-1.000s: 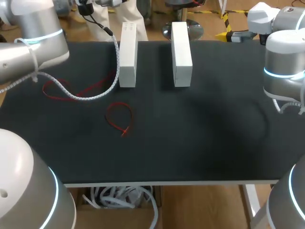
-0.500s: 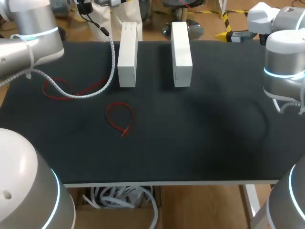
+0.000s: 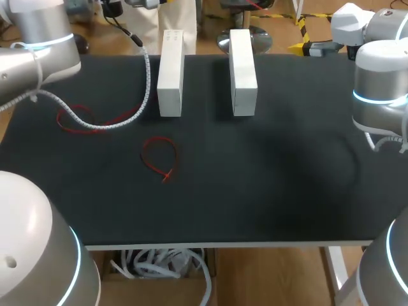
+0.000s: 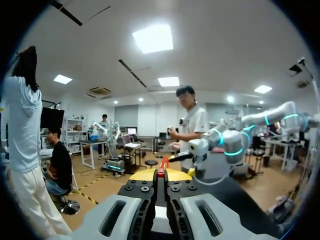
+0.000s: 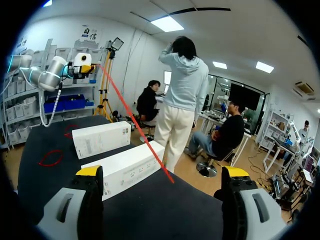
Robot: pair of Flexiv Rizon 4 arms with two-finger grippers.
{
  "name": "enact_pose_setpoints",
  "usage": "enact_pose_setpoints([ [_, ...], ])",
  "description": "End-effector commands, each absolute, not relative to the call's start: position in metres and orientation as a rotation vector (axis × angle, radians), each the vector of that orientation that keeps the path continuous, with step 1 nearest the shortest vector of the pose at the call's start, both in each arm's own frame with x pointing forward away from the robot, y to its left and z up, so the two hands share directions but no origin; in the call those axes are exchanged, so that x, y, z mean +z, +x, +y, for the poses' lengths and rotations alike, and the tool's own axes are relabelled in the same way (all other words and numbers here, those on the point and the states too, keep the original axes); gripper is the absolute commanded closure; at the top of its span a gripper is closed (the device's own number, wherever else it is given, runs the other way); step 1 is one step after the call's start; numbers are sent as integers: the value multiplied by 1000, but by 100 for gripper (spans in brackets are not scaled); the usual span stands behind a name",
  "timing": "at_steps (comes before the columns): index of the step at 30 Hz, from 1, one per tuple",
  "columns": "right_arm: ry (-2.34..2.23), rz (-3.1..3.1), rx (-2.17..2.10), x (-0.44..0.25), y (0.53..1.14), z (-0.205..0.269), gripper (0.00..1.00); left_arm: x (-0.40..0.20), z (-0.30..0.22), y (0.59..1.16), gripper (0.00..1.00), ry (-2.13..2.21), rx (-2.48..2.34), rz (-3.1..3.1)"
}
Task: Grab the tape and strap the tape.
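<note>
In the right wrist view my left gripper [image 5: 86,68] is raised high above the table's far side, shut on one end of a long red tape strap [image 5: 131,119]. The strap slants down from it to a free end between my right gripper's open fingers [image 5: 92,176]. My right gripper [image 5: 162,175] holds nothing. In the left wrist view a short red strap end [image 4: 163,163] sticks out from between the shut yellow tips of the left gripper [image 4: 160,173]. Two more red tape loops lie on the black table, one [image 3: 160,159] left of centre and one [image 3: 71,120] at the far left.
Two long white boxes [image 3: 171,73] [image 3: 243,64] lie side by side at the table's back edge. A white coiled cable [image 3: 131,115] hangs from my left arm [image 3: 38,44] over the left loop. My right arm [image 3: 380,86] stands at the right edge.
My left gripper has stayed in place, and its white cable has swung a little to the left. The right arm, boxes and loops have not moved.
</note>
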State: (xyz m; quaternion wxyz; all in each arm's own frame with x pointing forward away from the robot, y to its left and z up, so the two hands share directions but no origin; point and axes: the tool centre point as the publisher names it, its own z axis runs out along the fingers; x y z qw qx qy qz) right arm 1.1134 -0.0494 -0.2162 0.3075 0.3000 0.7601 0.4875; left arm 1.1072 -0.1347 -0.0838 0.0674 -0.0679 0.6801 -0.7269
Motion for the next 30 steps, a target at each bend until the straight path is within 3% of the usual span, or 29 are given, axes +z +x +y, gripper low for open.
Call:
enact_pose_setpoints([
  [1, 793, 2011, 1290, -216, 1114, -50, 0, -84, -133, 1110, 100, -193, -2193, 2062],
  [30, 793, 2011, 1290, -216, 1114, -50, 0, -83, -131, 1099, 100, -136, -2226, 2107],
])
